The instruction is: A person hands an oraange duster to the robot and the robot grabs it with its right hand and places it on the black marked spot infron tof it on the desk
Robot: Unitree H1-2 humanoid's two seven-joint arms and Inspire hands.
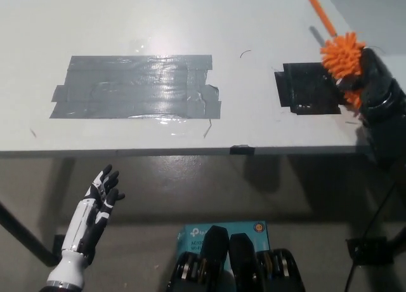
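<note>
Right robot hand: we see the black right robot hand at the right edge of the table, closed around the orange duster.
Duster position: its bristly head sits at the top of the right robot hand, over the right edge of the black marked spot; whether it touches the tape we cannot tell.
Long axis: the handle runs from the head up and to the left, away from us, tilted rather than flat.
Spot relative to robot hand: the spot lies just to the left of the right robot hand, so we judge the coming move to be a short shift leftward and down.
Nearer hand: the right, by far.
Left robot hand: the white left robot hand rests below the table edge at lower left, fingers spread, holding nothing.
</note>
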